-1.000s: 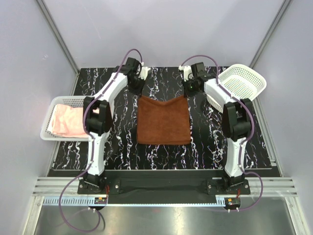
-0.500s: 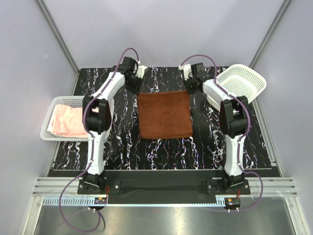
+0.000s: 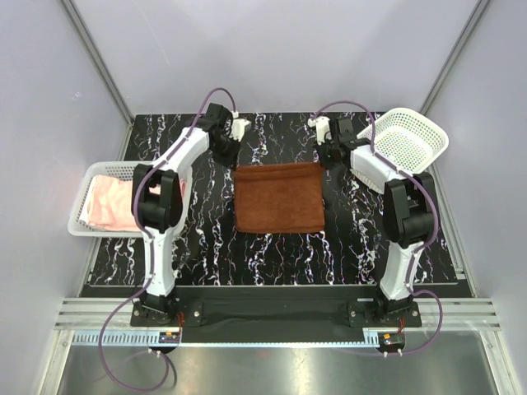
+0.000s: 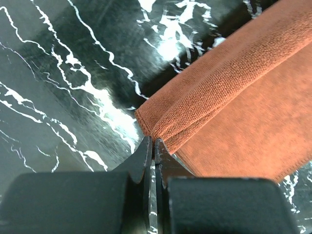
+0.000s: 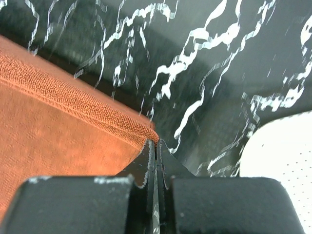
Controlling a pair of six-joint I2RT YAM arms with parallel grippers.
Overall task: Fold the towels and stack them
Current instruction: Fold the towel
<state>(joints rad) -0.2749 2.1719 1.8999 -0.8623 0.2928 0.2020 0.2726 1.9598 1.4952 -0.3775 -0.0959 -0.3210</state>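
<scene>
The rust-brown towel (image 3: 278, 197) lies spread on the black marbled table (image 3: 206, 239), its far edge doubled over. My left gripper (image 3: 234, 160) is shut on the towel's far left corner. In the left wrist view the cloth (image 4: 234, 97) puckers into the closed tips of that gripper (image 4: 153, 142). My right gripper (image 3: 324, 161) is shut on the far right corner. The right wrist view shows the hem (image 5: 73, 100) ending at the right gripper (image 5: 156, 143). A pale pink towel (image 3: 111, 203) sits bunched in the left basket. No white towel is in view.
A white mesh basket (image 3: 99, 170) stands at the table's left edge. A second white mesh basket (image 3: 408, 140) leans at the far right, close behind my right arm, and shows in the right wrist view (image 5: 282, 165). Grey walls enclose the table.
The towel's far edge sagged in a V between the grippers; now it runs straight and taut. Both grippers have shifted slightly apart, still gripping the corners.
</scene>
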